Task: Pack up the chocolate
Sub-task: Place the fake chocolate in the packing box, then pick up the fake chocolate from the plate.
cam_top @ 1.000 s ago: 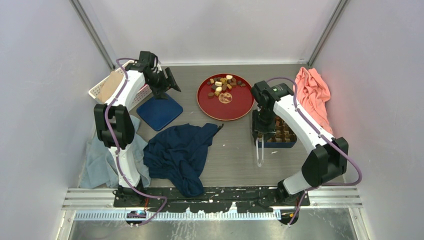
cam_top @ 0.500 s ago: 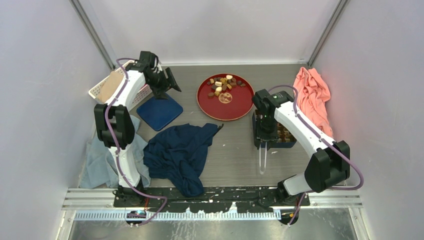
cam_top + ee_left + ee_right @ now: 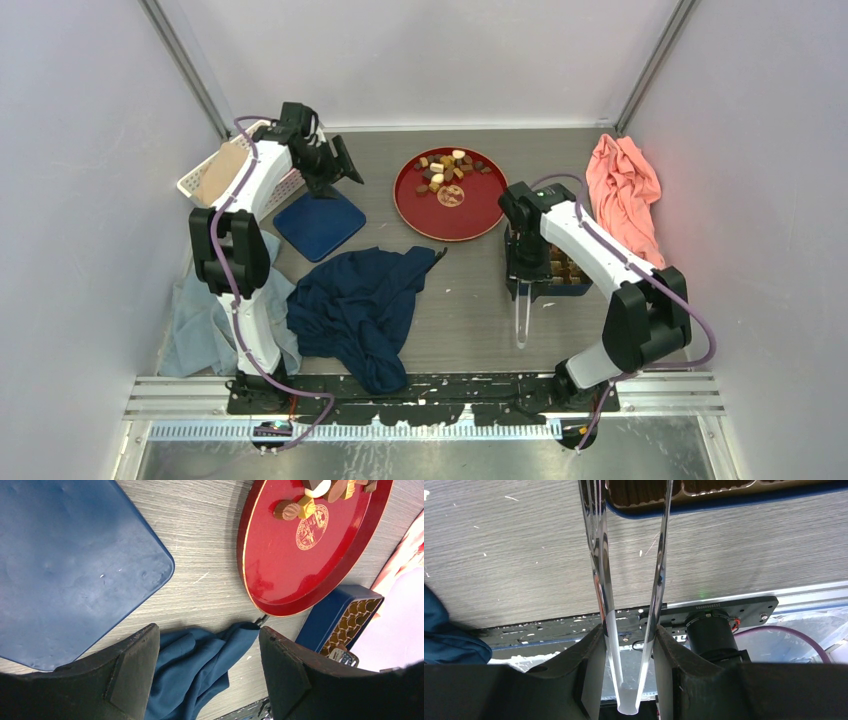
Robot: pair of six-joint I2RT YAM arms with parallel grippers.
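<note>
Top external: chocolate point(image 3: 447, 168) is piled on red tray point(image 3: 470, 215).
Tongs point(image 3: 600, 580) are clamped by right gripper point(image 3: 630, 650); left gripper point(image 3: 209, 665) is spread, empty.

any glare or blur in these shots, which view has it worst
Right wrist view is worst: the tongs held in the right gripper carry streaky bright reflections, and their near end blurs pale. Left wrist view: the red tray is sharp, the fingers of the left gripper are dark and soft, the right edge washes out. Top external view: even light, faint shadows, no glare.
</note>
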